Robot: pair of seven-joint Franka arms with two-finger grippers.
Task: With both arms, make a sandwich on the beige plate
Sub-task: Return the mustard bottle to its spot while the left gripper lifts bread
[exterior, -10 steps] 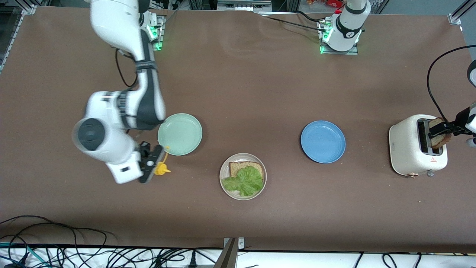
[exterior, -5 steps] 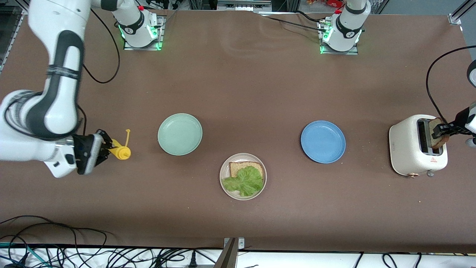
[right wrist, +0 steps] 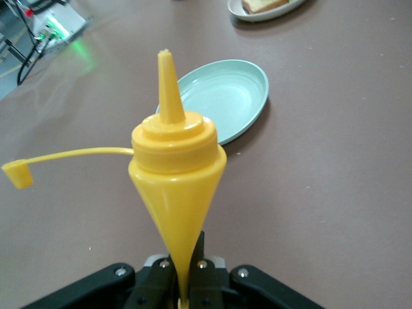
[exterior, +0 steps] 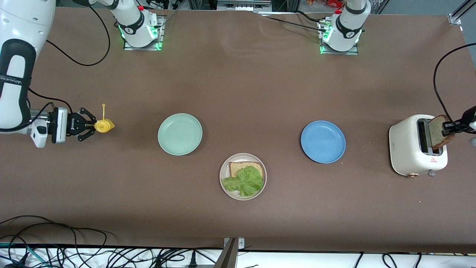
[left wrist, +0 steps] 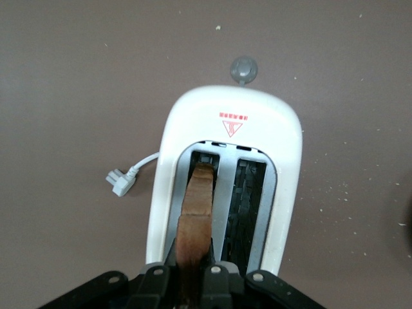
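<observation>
My left pincer [exterior: 448,127] is clamped on a bread slice [exterior: 438,131], which stands partly inside a slot of the white toaster [exterior: 411,147] at the left arm's end of the table [exterior: 245,85]. My right pincer [exterior: 88,124] grips a yellow squeeze bottle [exterior: 103,125] up in the air over the right arm's end, its cap dangling on a tether. Beside it sits a pale green plate [exterior: 180,134]. The beige plate [exterior: 243,176], nearer the front camera, carries one bread slice [exterior: 241,167] with a lettuce leaf [exterior: 243,181] on top. A blue plate [exterior: 322,141] lies between it and the toaster.
</observation>
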